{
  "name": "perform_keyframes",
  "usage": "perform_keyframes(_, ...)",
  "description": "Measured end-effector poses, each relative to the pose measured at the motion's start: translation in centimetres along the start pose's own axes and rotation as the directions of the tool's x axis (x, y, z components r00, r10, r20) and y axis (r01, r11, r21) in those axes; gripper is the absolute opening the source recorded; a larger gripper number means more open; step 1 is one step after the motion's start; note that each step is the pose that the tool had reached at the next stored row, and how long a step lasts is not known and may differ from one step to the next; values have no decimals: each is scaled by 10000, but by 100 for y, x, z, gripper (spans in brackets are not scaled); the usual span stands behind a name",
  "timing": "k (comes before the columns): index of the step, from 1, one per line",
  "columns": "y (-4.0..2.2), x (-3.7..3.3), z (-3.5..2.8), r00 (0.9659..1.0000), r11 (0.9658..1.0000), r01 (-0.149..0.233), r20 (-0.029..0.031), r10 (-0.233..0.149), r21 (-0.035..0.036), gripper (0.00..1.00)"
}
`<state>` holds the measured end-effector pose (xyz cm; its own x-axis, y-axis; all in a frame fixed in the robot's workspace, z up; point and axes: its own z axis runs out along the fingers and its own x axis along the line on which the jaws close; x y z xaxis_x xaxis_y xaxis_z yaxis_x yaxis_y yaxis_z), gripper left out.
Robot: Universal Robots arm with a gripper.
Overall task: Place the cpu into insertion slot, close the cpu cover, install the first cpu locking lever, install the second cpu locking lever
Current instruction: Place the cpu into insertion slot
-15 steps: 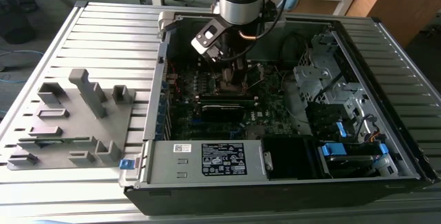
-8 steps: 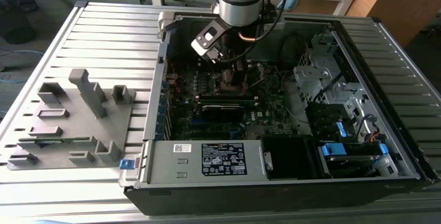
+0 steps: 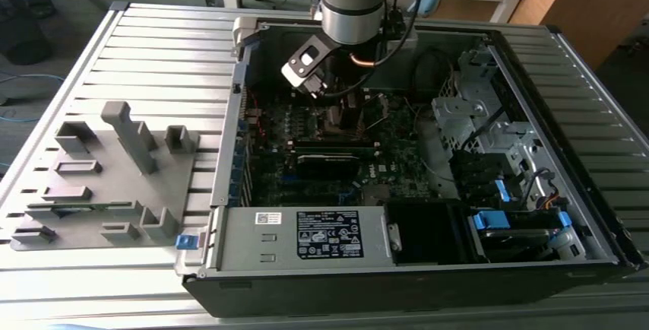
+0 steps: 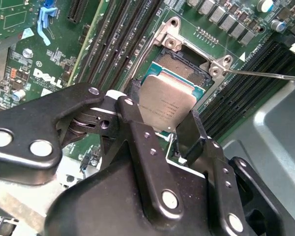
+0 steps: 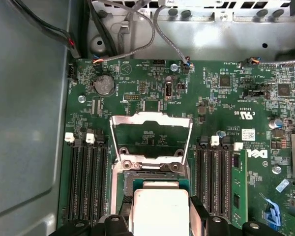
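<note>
My gripper [image 4: 162, 117] is shut on the cpu [image 4: 167, 101], a flat silver-topped square chip pinched between the two black fingers [image 4: 132, 128]. The chip hangs just over the insertion slot [image 4: 179, 66], covering most of the dark recess; whether it touches is unclear. In the first wrist view the cpu [image 5: 160, 211] sits between the fingertips at the slot [image 5: 150, 178], and the cpu cover [image 5: 151, 123] stands swung open beyond it. A thin metal locking lever [image 4: 265, 74] sticks out sideways from the socket corner. In the exterior view the gripper [image 3: 327, 90] reaches down into the open computer case.
Long black memory slots [image 5: 87, 182] flank the socket on both sides, and a memory stick [image 5: 236, 191] stands in one. Grey case wall [image 5: 24, 123] and loose cables [image 5: 132, 29] lie close by. A grey fixture tray [image 3: 102, 178] sits at the exterior view's left.
</note>
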<state>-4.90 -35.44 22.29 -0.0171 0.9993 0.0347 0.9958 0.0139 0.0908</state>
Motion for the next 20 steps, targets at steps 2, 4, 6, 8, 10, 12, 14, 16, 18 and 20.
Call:
perform_keyframes(2, -2, 1, 8, 10000, 10000, -1, -3, 1, -2, 54)
perform_keyframes(4, -13, 9, 12, 10000, 10000, -6, 0, 6, -1, 54)
perform_keyframes(6, -25, 22, 17, 10000, 10000, -15, 0, 15, -2, 54)
perform_keyframes(8, -32, 31, 25, 10000, 10000, -23, -1, 23, -3, 54)
perform_keyframes(10, -33, 35, 38, 10000, 10000, -26, 1, 26, -2, 54)
perform_keyframes(12, -35, 35, 62, 10000, 10000, -27, 1, 27, -1, 54)
perform_keyframes(14, -38, 35, 85, 10000, 10000, -28, 1, 28, -2, 54)
perform_keyframes(16, -39, 34, 98, 10000, 10000, -29, 1, 29, -2, 54)
perform_keyframes(18, -39, 34, 101, 10000, 10000, -29, 3, 29, 0, 54)
perform_keyframes(20, -40, 34, 113, 10000, 10000, -30, -1, 30, -3, 54)
